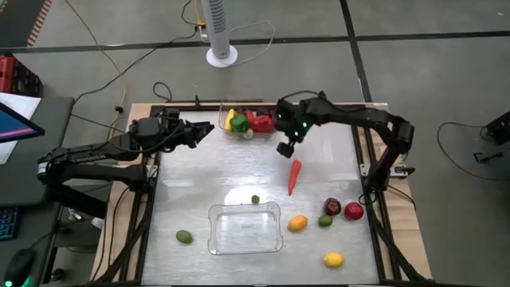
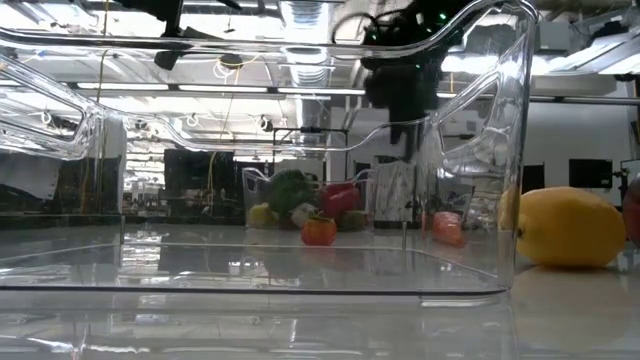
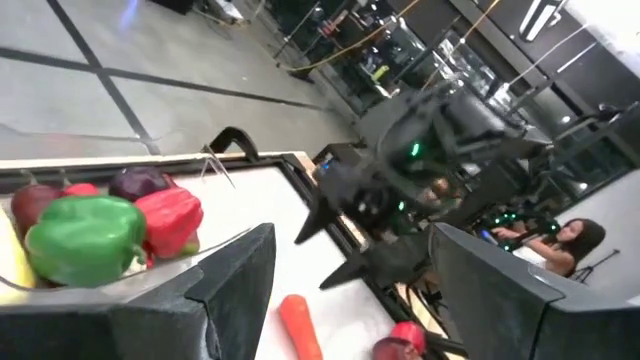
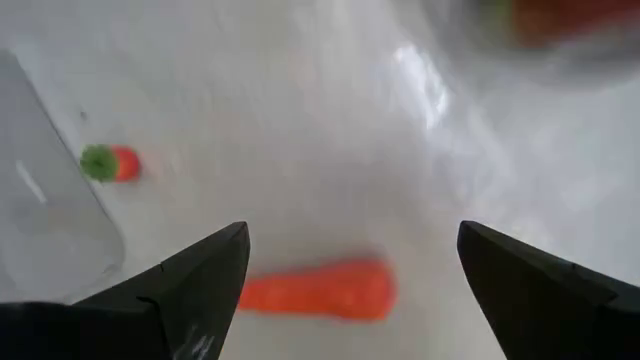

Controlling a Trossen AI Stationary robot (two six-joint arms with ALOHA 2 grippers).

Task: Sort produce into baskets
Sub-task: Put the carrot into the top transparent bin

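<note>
The pale, glossy table top is the stage, and the long orange toy carrot lying near its middle is what I would measure everything from. The far clear plastic basket, already holding a green pepper, red pieces and something yellow, sits beyond the carrot at the table's back edge; the near clear basket lies empty on the carrot's other side, toward the front. The right gripper hangs just past the carrot's far end, fingers spread wide with nothing between them, and its wrist view shows the carrot lying crosswise between the two fingertips. The left gripper, also spread and empty, waits well off beside the far basket. The right arm is plainly nearer. Behind is a workshop with a seated person.
</note>
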